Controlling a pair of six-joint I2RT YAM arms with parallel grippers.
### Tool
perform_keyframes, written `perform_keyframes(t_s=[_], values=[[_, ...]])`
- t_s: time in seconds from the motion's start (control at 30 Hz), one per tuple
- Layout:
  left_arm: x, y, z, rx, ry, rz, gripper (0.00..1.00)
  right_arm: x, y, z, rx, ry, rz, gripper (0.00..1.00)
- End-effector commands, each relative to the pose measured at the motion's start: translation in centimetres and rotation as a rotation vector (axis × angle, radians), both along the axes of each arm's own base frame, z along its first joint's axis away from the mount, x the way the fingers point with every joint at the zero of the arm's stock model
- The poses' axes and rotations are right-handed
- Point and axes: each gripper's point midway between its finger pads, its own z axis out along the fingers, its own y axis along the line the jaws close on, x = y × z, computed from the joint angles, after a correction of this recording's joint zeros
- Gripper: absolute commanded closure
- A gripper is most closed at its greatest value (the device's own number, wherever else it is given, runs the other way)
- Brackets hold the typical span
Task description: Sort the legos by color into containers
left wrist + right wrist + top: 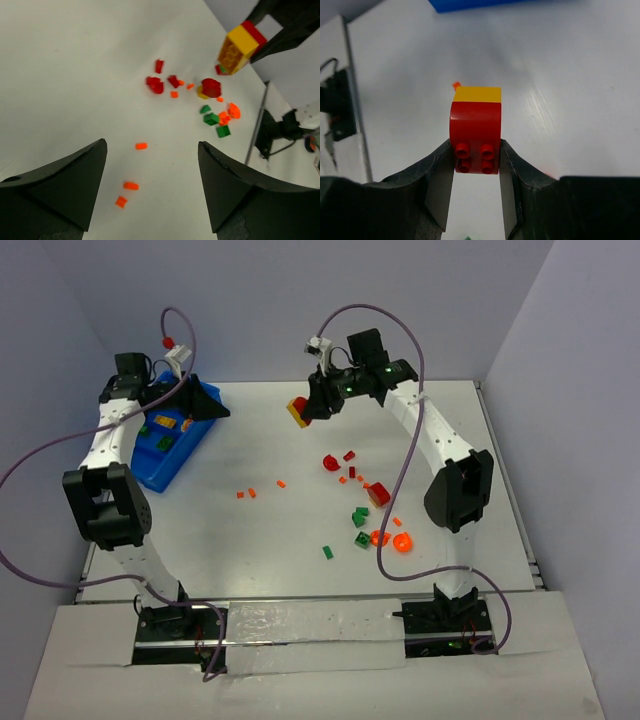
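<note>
Right wrist: your right gripper (476, 149) clamps a red-yellow brick (476, 112) mid-frame | left gripper (152, 145) spread wide, empty | bin (165, 450) upper left, top view | risk: two-colour stack could mis-sort, or slip from the shallow pinch

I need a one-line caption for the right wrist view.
Right gripper holds a red-and-yellow brick above the white table.

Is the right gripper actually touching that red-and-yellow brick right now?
Touching. The right wrist view shows the right gripper pressed against both sides of the red-and-yellow brick, with no gap on either side.
</note>
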Motion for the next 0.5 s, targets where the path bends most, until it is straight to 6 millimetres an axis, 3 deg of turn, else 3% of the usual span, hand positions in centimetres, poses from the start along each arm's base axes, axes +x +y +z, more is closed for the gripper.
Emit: perform_keyframes(t_s=[0.0,0.2,0.47], values=[[-3.3,-3.7,5.8,-0.105,-0.090,-0.159,0.16,-2.8,3.1,4.5,0.183,0.023,0.119,1.00],[-5.4,-7.4,8.3,-0.180,-0.109,-0.306,0.17,-3.9,4.1,6.3,0.255,0.047,0.170,1.00],[-6.4,-9.4,9.6,-0.239,-0.098,-0.409,0.17,-4.8,5.0,7.0,0.288,0.066,0.214,1.00]])
